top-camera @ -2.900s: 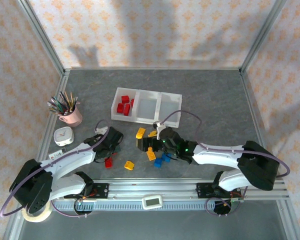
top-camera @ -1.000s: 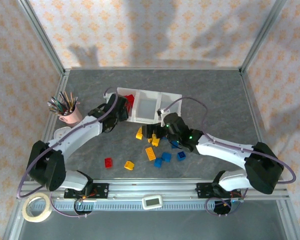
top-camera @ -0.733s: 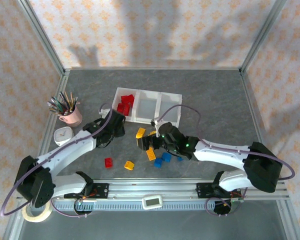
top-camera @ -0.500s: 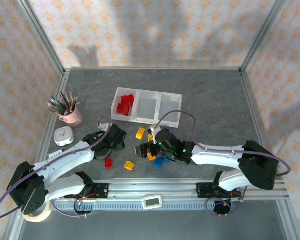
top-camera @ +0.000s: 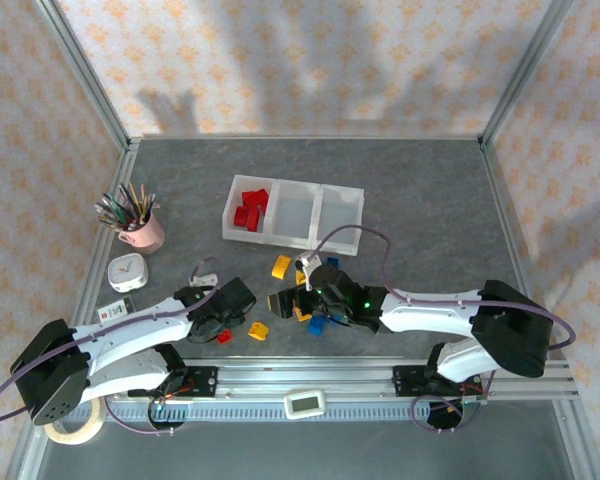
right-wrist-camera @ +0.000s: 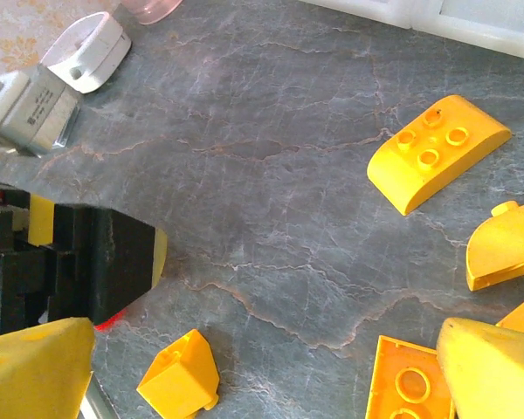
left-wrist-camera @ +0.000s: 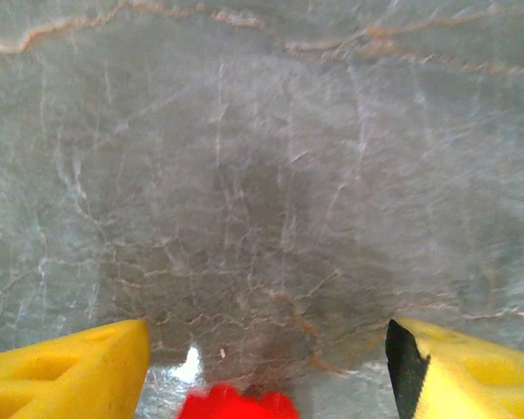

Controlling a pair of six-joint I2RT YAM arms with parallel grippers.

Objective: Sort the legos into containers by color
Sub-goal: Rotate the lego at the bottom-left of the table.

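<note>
My left gripper [top-camera: 224, 326] is open low over a single red lego [top-camera: 223, 337]. In the left wrist view that red lego [left-wrist-camera: 236, 405] shows at the bottom edge, between the yellow fingers [left-wrist-camera: 70, 375] and apart from both. My right gripper [top-camera: 280, 300] is open over bare table among yellow legos [top-camera: 280, 266]. The right wrist view shows a curved yellow lego [right-wrist-camera: 437, 148], a small sloped one [right-wrist-camera: 182, 375] and a flat plate [right-wrist-camera: 410, 384], none between the fingertips [right-wrist-camera: 35, 367]. The tray of containers [top-camera: 340, 200] stands at the back, with red legos [top-camera: 248, 212] in its left compartment. Blue legos [top-camera: 318, 325] lie by the right gripper.
A pink cup of pencils [top-camera: 140, 232] and a white clock [top-camera: 127, 272] stand at the left. A roll of tape [top-camera: 75, 420] lies at the near left corner. The left gripper's black body [right-wrist-camera: 96, 262] is close to my right fingers.
The left arm has drawn back from the tray's red compartment and come down over the lone red lego, its jaws opening wider. The right gripper has shifted slightly left and nearer, still open.
</note>
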